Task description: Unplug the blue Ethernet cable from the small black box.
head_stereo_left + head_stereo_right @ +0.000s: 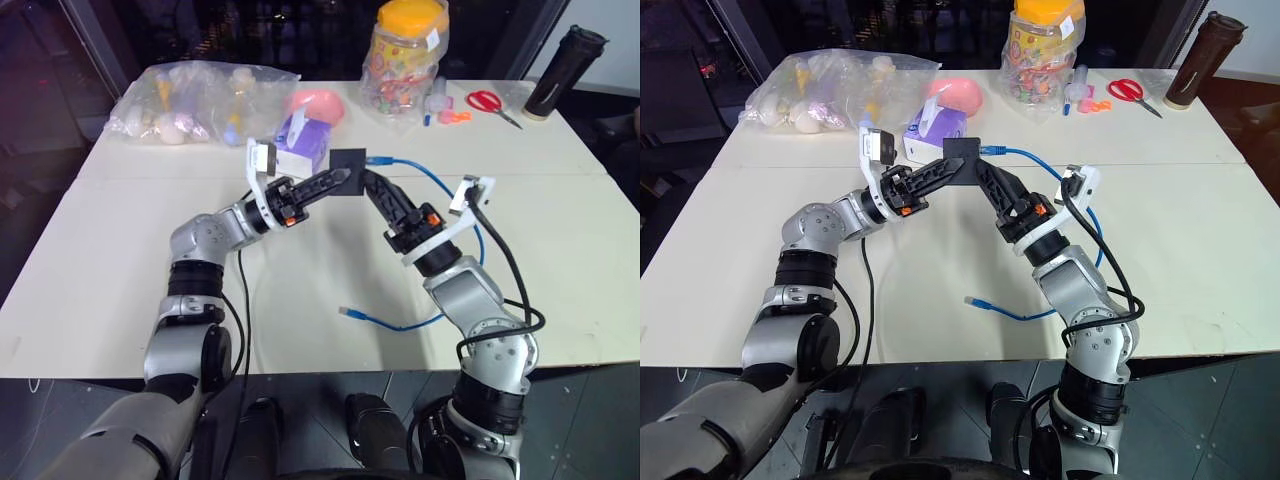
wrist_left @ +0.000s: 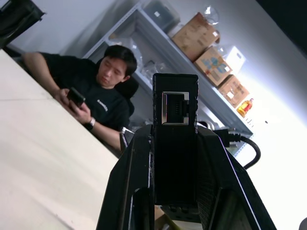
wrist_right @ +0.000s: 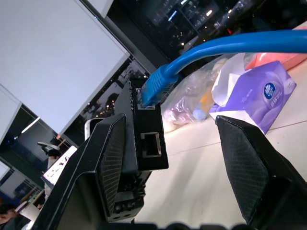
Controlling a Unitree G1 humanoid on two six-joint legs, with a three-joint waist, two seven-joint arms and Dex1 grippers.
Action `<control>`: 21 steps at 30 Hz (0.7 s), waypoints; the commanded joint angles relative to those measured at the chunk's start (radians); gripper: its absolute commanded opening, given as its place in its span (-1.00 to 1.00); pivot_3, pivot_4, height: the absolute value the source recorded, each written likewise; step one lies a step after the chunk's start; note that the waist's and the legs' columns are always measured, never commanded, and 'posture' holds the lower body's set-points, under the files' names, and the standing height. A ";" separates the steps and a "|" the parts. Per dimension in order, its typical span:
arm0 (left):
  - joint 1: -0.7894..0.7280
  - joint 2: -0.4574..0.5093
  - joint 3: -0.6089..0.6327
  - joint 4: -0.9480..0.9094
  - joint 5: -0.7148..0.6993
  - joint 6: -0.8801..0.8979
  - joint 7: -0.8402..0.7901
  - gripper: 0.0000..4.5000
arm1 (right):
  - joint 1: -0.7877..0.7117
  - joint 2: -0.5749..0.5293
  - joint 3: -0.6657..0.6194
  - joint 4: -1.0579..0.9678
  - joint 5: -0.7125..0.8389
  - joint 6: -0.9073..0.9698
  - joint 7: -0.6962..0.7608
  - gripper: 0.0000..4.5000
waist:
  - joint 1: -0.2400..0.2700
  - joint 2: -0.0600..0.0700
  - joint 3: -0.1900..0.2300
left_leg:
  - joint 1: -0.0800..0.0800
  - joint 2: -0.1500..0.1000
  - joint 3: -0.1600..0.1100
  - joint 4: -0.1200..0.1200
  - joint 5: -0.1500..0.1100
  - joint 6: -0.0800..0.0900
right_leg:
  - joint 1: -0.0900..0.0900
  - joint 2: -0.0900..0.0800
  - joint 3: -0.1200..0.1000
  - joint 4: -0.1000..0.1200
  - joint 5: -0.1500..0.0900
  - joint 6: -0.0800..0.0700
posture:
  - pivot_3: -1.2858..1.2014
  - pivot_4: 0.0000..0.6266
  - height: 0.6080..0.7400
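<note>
The small black box point(image 1: 348, 160) is held up above the table, with my left gripper point(image 1: 338, 179) shut on it from the left. In the left wrist view the box point(image 2: 175, 143) sits between both fingers, an empty port facing out. The blue Ethernet cable point(image 1: 420, 172) is plugged into the box's right side. It arcs behind my right arm and ends in a loose plug on the table point(image 1: 346, 313). My right gripper point(image 1: 368, 180) is open just below the plug. In the right wrist view one finger point(image 3: 108, 158) lies beside the box point(image 3: 146, 129), and the other stands well apart.
A purple tissue box point(image 1: 303, 135) sits just behind the black box. A clear bag of items point(image 1: 190, 100), a pink object point(image 1: 318, 103), a candy jar point(image 1: 405, 60), red scissors point(image 1: 487, 101) and a dark bottle point(image 1: 563, 72) line the far edge. A seated person point(image 2: 100, 91) faces the table.
</note>
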 commanded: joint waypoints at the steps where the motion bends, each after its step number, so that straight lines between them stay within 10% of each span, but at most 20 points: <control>1: -0.007 0.001 -0.007 -0.044 -0.042 0.013 -0.002 -0.78 | -0.019 -0.009 0.017 -0.008 0.036 -0.042 0.007 0.36 | 0.001 0.000 0.000 | 0.000 0.000 0.000 0.000 0.000 0.000 | 0.000 0.000 0.000 0.000 0.000 0.000 | 0.03 -0.52 0.98; 17: 0.003 0.004 -0.016 -0.047 -0.070 0.022 0.006 -0.78 | -0.025 -0.029 0.055 0.028 0.068 -0.144 0.013 0.36 | 0.000 0.000 0.000 | 0.000 0.000 0.000 -0.001 0.000 0.000 | 0.000 0.000 0.000 -0.002 0.000 0.000 | 0.03 -0.52 0.98; 21: 0.007 0.004 -0.020 -0.048 -0.075 0.019 0.007 -0.78 | -0.024 -0.032 0.068 0.034 0.069 -0.155 0.016 -0.20 | 0.000 0.000 0.000 | -0.001 0.000 0.000 -0.001 0.000 0.000 | 0.000 0.000 0.000 -0.002 0.000 0.000 | 0.03 -0.52 0.98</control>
